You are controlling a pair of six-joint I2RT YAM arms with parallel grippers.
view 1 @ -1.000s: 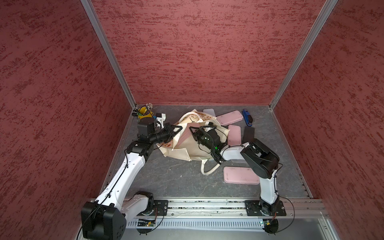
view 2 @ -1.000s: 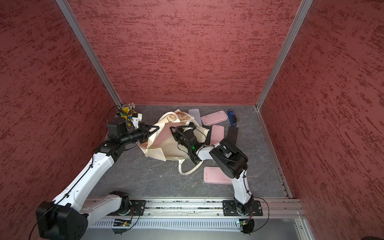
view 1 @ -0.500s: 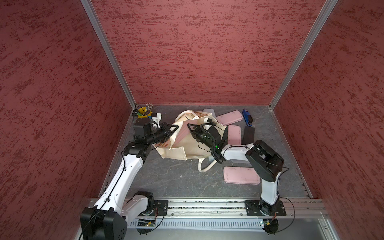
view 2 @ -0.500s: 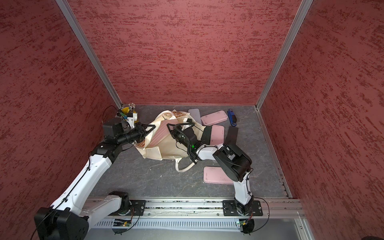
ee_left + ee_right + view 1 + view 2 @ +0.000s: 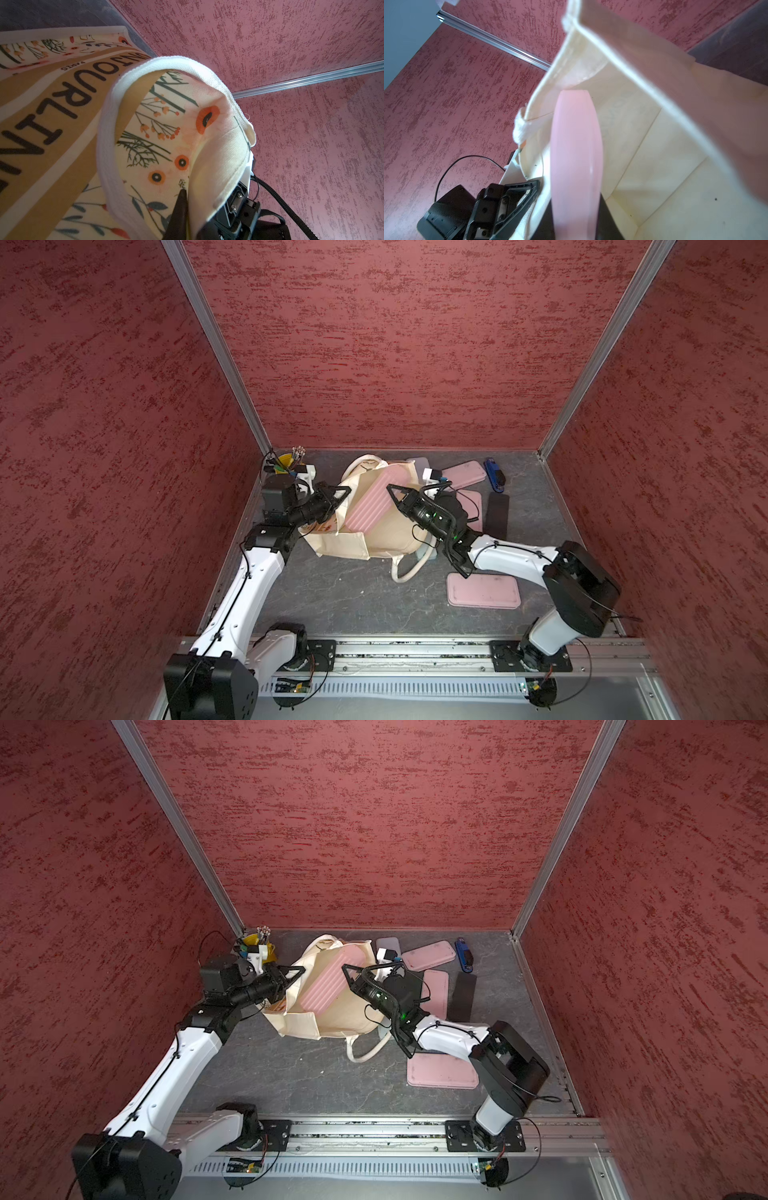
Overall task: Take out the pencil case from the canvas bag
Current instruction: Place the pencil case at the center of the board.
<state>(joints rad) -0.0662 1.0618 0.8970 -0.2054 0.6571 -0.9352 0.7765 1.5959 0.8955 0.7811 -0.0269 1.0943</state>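
Status: extraction approx. half done. The pink ribbed pencil case (image 5: pixel 372 506) stands tilted in the open mouth of the canvas bag (image 5: pixel 390 537). Most of its face is exposed, and we judge the lower end to be inside the fabric. Remaining: lift it clear of the rim and set it on the table (image 5: pixel 353 597).

Jaws:
- Left gripper (image 5: pixel 343 494): clamped on the bag rim, holding the mouth open. Fabric folds over one finger in the left wrist view.
- Right gripper (image 5: pixel 391 491): closed narrowly on the case edge. In the right wrist view the case (image 5: pixel 575 158) runs out from betw. the jaws, edge-on.
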